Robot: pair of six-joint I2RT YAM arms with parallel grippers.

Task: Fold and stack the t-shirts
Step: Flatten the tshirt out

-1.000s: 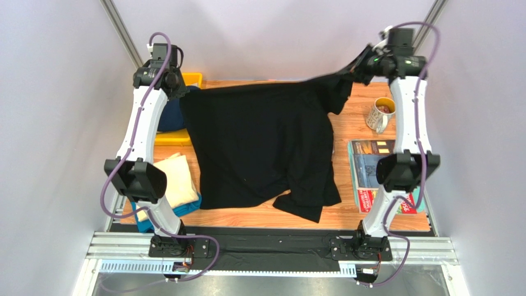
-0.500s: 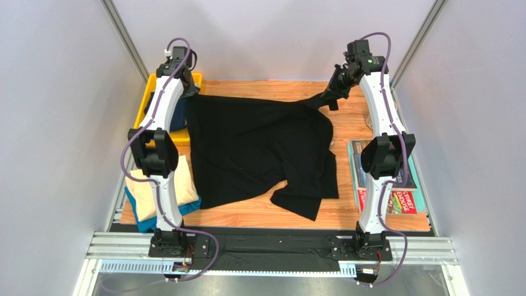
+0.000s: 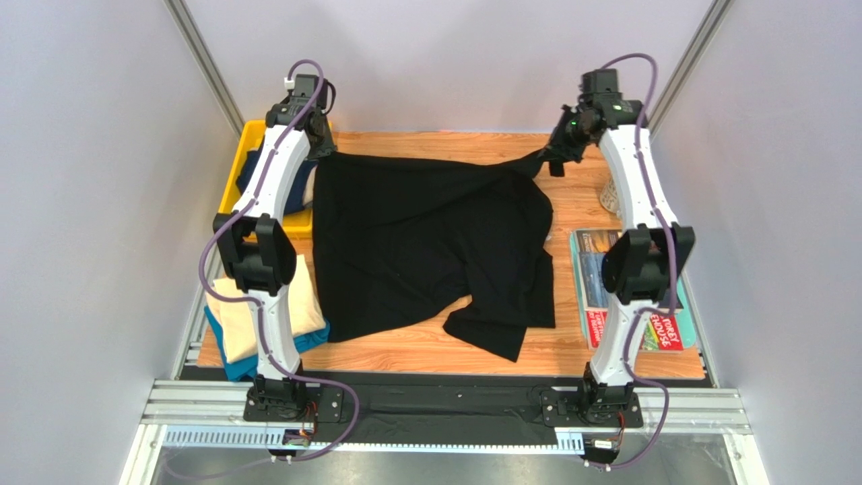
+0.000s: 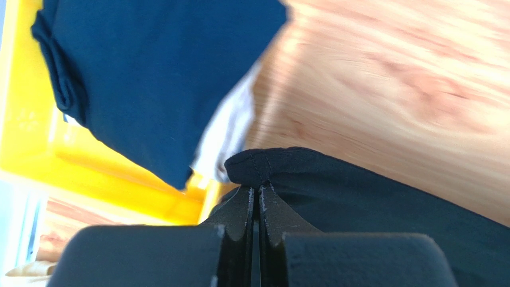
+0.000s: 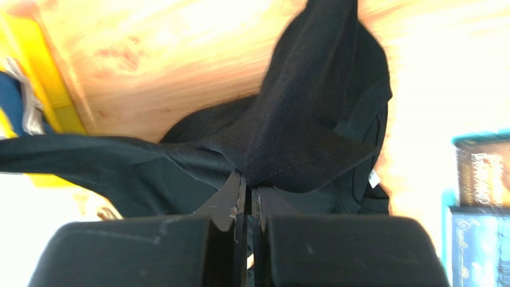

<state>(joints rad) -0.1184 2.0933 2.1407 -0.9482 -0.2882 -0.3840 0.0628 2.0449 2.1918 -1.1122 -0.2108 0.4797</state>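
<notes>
The large black t-shirt (image 3: pixel 425 243) lies spread over the middle of the wooden table, its far edge stretched between my two grippers. My left gripper (image 3: pixel 322 152) is shut on its far left corner (image 4: pixel 263 167), just beside the yellow bin. My right gripper (image 3: pixel 554 152) is shut on a bunched fold at the far right (image 5: pixel 311 107), and a white label (image 5: pixel 373 178) shows below it. A dark navy t-shirt (image 4: pixel 149 72) lies in the bin. A cream t-shirt (image 3: pixel 243 323) lies folded on a teal-blue one (image 3: pixel 228 359) at the near left.
The yellow bin (image 3: pixel 253 131) stands at the far left corner, touching the black shirt's edge. Colourful magazines (image 3: pixel 592 273) lie along the right side under the right arm. A mug (image 3: pixel 610 197) peeks out behind that arm. Grey walls close in both sides.
Both grippers have come down with the black shirt. The cloth, held up a second ago, now lies flatter and is pulled taut along its far edge.
</notes>
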